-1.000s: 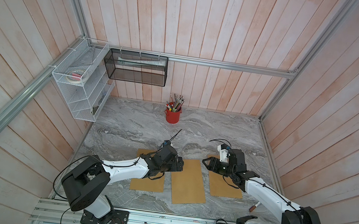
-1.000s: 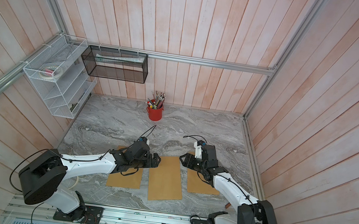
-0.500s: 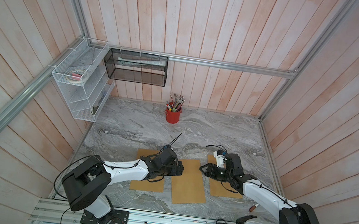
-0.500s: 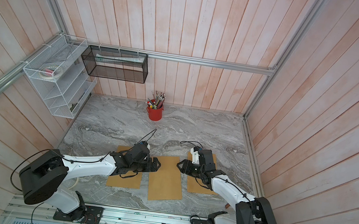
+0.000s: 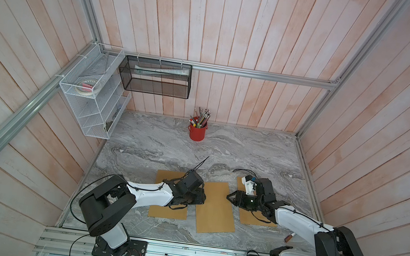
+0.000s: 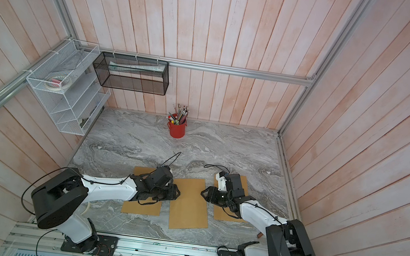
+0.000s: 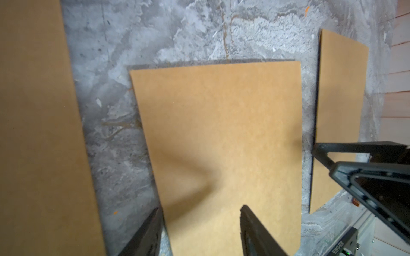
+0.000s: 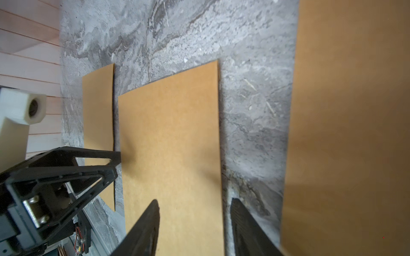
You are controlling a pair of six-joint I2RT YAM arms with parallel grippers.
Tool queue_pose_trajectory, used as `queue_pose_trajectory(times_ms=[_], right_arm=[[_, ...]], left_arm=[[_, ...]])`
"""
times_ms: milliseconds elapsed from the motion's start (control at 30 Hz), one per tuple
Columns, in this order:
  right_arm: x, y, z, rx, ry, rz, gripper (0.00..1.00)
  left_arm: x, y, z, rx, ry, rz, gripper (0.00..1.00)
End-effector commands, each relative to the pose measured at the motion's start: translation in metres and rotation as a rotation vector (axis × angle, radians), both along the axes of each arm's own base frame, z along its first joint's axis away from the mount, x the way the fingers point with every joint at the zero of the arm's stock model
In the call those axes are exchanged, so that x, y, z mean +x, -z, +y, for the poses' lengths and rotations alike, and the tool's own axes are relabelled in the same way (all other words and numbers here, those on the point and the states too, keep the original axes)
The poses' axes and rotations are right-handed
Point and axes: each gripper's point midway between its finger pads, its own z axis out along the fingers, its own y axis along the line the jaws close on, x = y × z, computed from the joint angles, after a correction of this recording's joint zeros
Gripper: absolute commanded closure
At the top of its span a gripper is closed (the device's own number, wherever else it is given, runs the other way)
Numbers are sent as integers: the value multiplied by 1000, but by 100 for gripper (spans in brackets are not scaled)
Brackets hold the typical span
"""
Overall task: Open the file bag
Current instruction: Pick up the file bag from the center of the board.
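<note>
Three flat brown file bags lie on the marble table. The middle file bag [image 5: 216,210] [image 6: 189,206] lies between my arms. My left gripper [image 5: 203,198] [image 6: 178,192] is low at its left edge. In the left wrist view the left gripper [image 7: 200,209] is open, one finger over the bag [image 7: 221,137] and the other over the marble. My right gripper [image 5: 228,196] [image 6: 202,192] is at the bag's right edge. In the right wrist view the right gripper [image 8: 194,201] is open, straddling the edge of the bag [image 8: 170,137]. No flap or clasp shows on the bag.
Another brown bag [image 5: 168,211] lies partly under the left arm, and a third one [image 5: 253,220] under the right arm. A red pen cup [image 5: 197,132] stands at the back. A white wire rack [image 5: 90,95] and a black mesh basket [image 5: 155,77] hang on the walls. A small marker [image 5: 288,237] lies front right.
Both grippers have moved down along the middle bag's edges toward the front. The left jaws have narrowed from wide open. The right jaws have narrowed slightly.
</note>
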Motion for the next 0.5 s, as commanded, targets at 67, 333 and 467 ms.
queue_pose_trajectory(times_ms=[67,333,467], right_arm=[[-9,14,3,-5,-38,49,47],[-15,23,4,-6,-60,77,47],[-18,18,11,45,-91,72,47]], left_arm=[[-5,14,3,24,1,28,52],[-6,24,7,53,-12,46,57],[-5,29,7,63,-17,56,58]])
